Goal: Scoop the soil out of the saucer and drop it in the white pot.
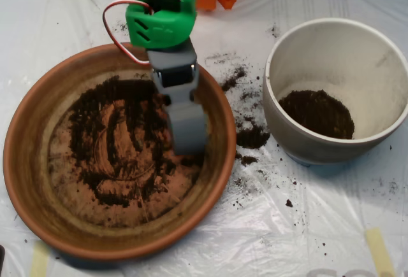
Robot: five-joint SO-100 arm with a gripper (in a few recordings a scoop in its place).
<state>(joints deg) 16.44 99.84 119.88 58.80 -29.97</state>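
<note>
Soil (121,143): dark, crumbly, spread thin and streaked over the floor of the saucer (29,181), with bare clay showing between the streaks; thickest along the left arc and lower middle. A second lot already lies in the white pot (382,54), to the saucer's right, and loose crumbs are scattered on the plastic-covered worktop (306,226) between the two.

End effector (189,140): grey scoop on green arm (162,25), tip down inside the saucer at its right side, at the soil's edge. From above I cannot tell whether the shells are apart or closed.

Handling note, as judgement: the layer is thin, so the scoop should sweep low along the clay towards the thicker left arc, gather a heap, close fully before lifting, then carry level over the rim to limit further spill.
</note>
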